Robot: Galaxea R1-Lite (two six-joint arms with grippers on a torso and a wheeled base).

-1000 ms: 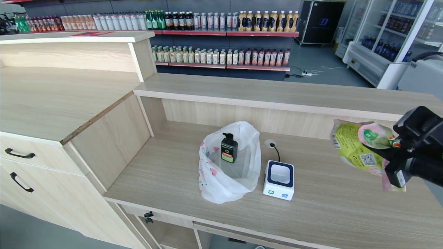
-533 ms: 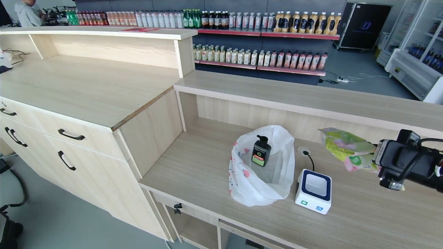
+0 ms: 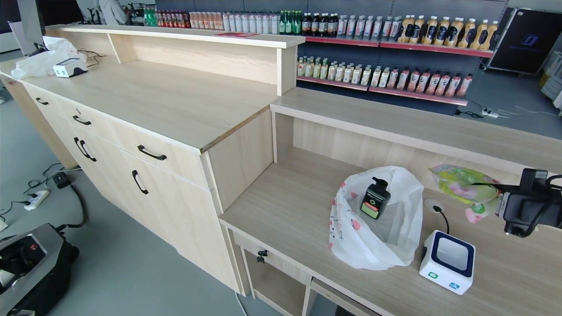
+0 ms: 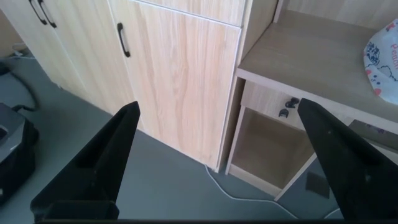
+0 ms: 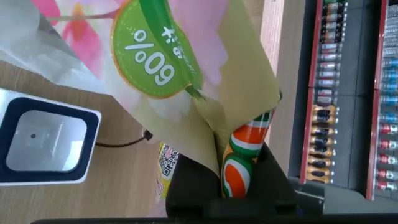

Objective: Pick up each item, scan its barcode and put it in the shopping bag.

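A green and pink snack pouch [image 3: 461, 184] hangs above the counter behind the white scanner [image 3: 448, 261], just right of the shopping bag. My right gripper [image 3: 498, 202] is shut on its edge. The right wrist view shows the pouch [image 5: 186, 68] close up in the gripper [image 5: 239, 168], with the scanner [image 5: 46, 146] below it. The white shopping bag [image 3: 351, 237] stands open on the counter and holds a black pump bottle [image 3: 375, 202]. My left gripper [image 4: 211, 162] is open with nothing in it, out over the floor in front of the cabinet doors.
A raised ledge [image 3: 395, 123] runs behind the work counter [image 3: 285, 197]. A taller counter [image 3: 153, 96] with drawers stands to the left, with another scanner [image 3: 69, 66] at its far end. The scanner's cable [image 3: 444, 220] runs to a hole in the counter. Cables lie on the floor at left.
The head camera has swung left, so the whole scene sits further right. My right gripper has lowered the pouch and brought it closer to the scanner and bag.
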